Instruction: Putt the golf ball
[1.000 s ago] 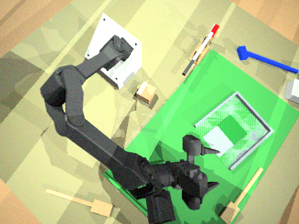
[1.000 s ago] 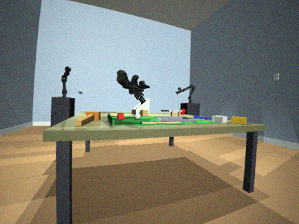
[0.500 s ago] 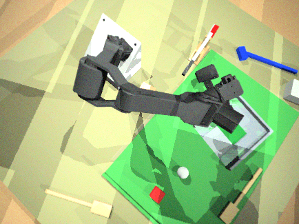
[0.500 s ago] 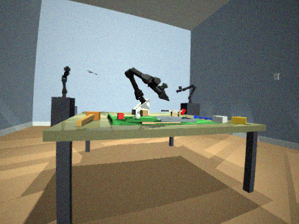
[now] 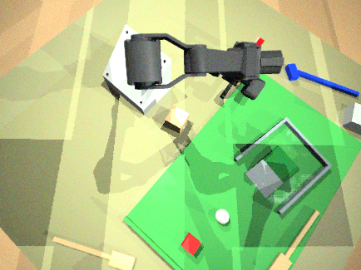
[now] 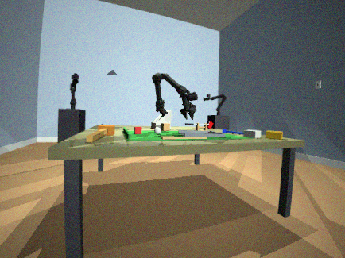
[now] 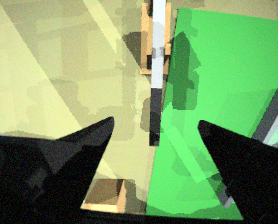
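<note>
The red putter rests on a small wooden rack [image 7: 146, 42]. Its red head [image 5: 259, 41] [image 6: 211, 125] shows past the arm, and its white shaft [image 7: 157, 70] and black grip [image 7: 155, 130] show in the wrist view. My gripper [image 6: 189, 117] [image 7: 155, 122] is open and empty, pointing down above the black grip, which appears between the fingertips with no contact visible. The arm hides most of the putter in the top view. The white golf ball [image 5: 222, 216] [image 6: 157, 130] lies on the green mat [image 5: 166, 201]. The grey ramp [image 5: 264, 179] leads to the raised green [image 5: 286, 164] inside grey walls [image 5: 308, 140].
A wooden cube [image 5: 177, 118] [image 6: 165, 127] [image 7: 105, 196] stands between the arm's base and the mat. A red cube [image 5: 191, 243] [image 6: 137, 130] is near the ball. A blue putter [image 5: 326, 81], a pale block [image 5: 353, 117] and two wooden mallets [image 5: 121, 259] [image 5: 300, 235] lie around.
</note>
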`<state>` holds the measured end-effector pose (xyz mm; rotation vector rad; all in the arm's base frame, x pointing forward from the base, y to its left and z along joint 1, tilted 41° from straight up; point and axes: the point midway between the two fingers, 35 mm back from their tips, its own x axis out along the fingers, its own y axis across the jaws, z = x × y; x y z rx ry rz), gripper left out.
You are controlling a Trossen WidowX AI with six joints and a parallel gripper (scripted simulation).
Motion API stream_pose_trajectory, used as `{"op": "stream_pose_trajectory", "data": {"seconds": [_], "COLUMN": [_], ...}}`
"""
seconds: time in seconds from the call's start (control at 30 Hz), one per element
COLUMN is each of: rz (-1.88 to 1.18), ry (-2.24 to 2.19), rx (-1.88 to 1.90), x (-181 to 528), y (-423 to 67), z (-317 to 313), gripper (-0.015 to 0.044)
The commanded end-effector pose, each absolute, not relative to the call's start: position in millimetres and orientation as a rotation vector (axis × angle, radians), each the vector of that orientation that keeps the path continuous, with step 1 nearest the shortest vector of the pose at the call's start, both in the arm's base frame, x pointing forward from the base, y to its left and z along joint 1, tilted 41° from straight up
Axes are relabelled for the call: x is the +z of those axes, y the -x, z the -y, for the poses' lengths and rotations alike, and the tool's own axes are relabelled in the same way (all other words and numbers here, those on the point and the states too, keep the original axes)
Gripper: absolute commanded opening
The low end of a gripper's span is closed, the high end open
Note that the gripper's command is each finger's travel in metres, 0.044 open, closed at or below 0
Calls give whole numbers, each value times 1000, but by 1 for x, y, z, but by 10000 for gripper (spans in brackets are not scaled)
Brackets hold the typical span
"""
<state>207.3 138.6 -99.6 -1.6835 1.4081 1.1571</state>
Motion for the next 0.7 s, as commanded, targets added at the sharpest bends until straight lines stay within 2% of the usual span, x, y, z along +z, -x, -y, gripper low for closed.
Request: {"op": "stream_pose_trajectory", "data": {"seconds": [0.0,0.67], "rz": [-1412,-1413], "ry": [1716,1717], "rx": [1148,1146], "x": [-99,-135], "y": [-209,-214], "z": [-135,-105], "gripper": [440,440]}}
